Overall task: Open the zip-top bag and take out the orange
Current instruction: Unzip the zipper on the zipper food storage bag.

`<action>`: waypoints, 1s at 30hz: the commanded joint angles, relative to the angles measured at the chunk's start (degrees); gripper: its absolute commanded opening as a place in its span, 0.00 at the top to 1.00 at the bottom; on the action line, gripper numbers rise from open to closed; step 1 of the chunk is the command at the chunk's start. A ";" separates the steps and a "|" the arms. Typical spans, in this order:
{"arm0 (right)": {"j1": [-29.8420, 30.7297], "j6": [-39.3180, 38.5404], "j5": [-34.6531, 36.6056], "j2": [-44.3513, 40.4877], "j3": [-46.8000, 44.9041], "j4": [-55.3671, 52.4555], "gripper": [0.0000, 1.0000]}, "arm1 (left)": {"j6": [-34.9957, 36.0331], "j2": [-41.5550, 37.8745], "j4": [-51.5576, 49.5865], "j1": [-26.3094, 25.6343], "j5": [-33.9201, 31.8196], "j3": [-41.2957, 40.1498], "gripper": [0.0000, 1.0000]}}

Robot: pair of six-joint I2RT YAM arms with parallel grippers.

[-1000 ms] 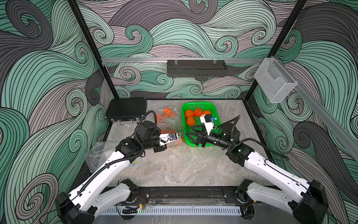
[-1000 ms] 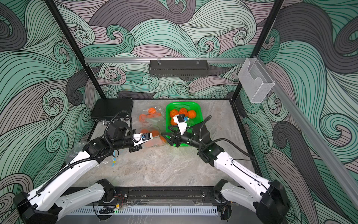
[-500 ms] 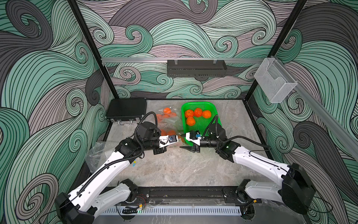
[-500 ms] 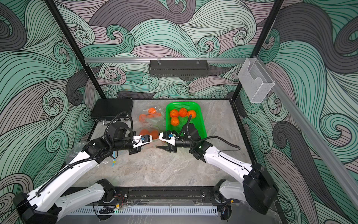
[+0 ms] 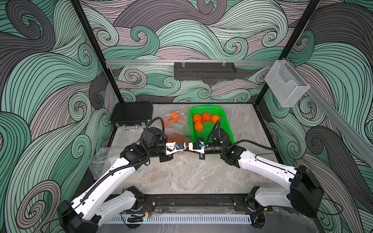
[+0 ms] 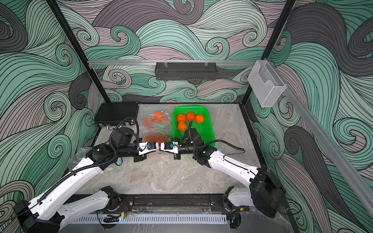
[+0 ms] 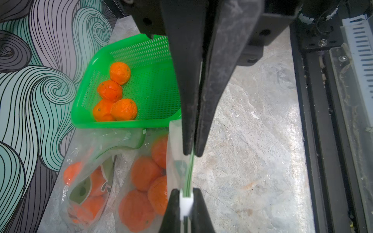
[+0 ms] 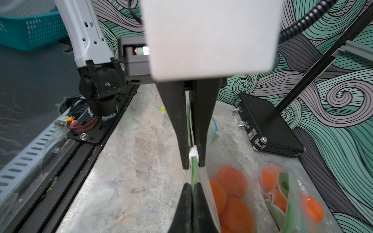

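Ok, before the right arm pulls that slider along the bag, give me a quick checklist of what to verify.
1. Left gripper pinching the zip: ok.
2. Right gripper shut on the slider: ok.
3. Gap between the two grippers: ok.
4. Oranges inside the bag: ok.
5. Zip fully sealed: cannot tell.
6. Basket has room: ok.

I'm getting bright, even light; glare is streaking the surface (image 7: 290, 131), and the housing of the right pincer (image 8: 193, 159) is blurring.
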 commanded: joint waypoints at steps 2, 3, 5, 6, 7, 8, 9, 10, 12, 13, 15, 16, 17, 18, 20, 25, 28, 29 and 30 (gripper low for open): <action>-1.48 1.17 -0.37 -1.69 1.84 -0.57 1.00 | 0.39 0.28 -2.10 -0.32 0.49 3.08 1.00; -2.40 2.05 -0.57 -1.91 1.95 -0.29 1.00 | -0.04 0.28 -2.42 -0.32 -0.09 3.51 1.00; -4.15 3.28 -0.63 -2.28 1.86 0.47 1.00 | -0.67 0.42 -3.60 -0.32 -0.92 4.50 1.00; -5.08 3.55 -0.67 -2.50 1.92 0.49 1.00 | -0.96 0.46 -4.48 -0.32 -1.50 5.07 1.00; -5.93 3.98 -0.64 -2.74 1.90 0.64 1.00 | -1.29 0.59 -5.33 -0.32 -2.04 5.75 1.00; -7.00 4.83 -0.73 -2.83 1.88 1.02 1.00 | -1.76 0.70 -6.43 -0.32 -2.48 6.51 1.00; -8.08 5.55 -1.04 -3.01 2.03 1.38 1.00 | -2.02 0.89 -7.49 -0.32 -2.93 7.13 1.00; -9.06 6.08 -1.53 -3.10 2.03 1.66 1.00 | -2.51 1.10 -8.56 -0.32 -3.33 7.77 1.00; -10.76 6.90 -1.84 -3.26 2.10 1.85 1.00 | -3.23 1.34 -10.76 -0.32 -4.30 8.80 1.00; -11.61 6.66 -2.31 -3.44 1.98 1.73 1.00 | -3.56 1.35 -11.63 -0.32 -5.06 9.29 1.00; -13.39 6.75 -2.79 -3.68 1.69 2.06 1.00 | -4.04 1.12 -12.84 -0.32 -7.02 9.81 1.00; -14.34 7.16 -2.91 -3.72 1.72 2.24 1.00 | -4.18 1.19 -14.09 -0.32 -8.21 10.36 1.00; -15.27 7.52 -3.20 -3.72 1.84 2.31 1.00 | -4.43 1.25 -15.57 -0.33 -9.08 11.20 1.00; -16.09 7.86 -3.25 -3.72 1.79 2.56 1.00 | -4.61 1.29 -16.82 -0.32 -9.85 11.90 1.00; -17.35 8.31 -3.60 -3.59 1.90 3.03 1.00 | -4.90 1.07 -19.24 -0.32 -11.88 12.78 1.00; -18.84 9.18 -3.89 -3.24 2.12 3.82 1.00 | -6.94 -0.32 -24.77 -0.32 -13.94 14.17 1.00; -19.31 9.24 -3.74 -3.28 2.12 3.83 1.00 | -7.97 -1.17 -28.20 -0.32 -14.44 14.75 1.00; -19.41 9.37 -3.53 -3.34 2.02 3.98 1.00 | -8.22 -1.50 -29.25 -0.32 -14.85 14.95 1.00; -19.50 9.42 -3.46 -3.23 1.95 4.08 1.00 | -8.51 -1.73 -30.00 -0.32 -15.43 15.15 1.00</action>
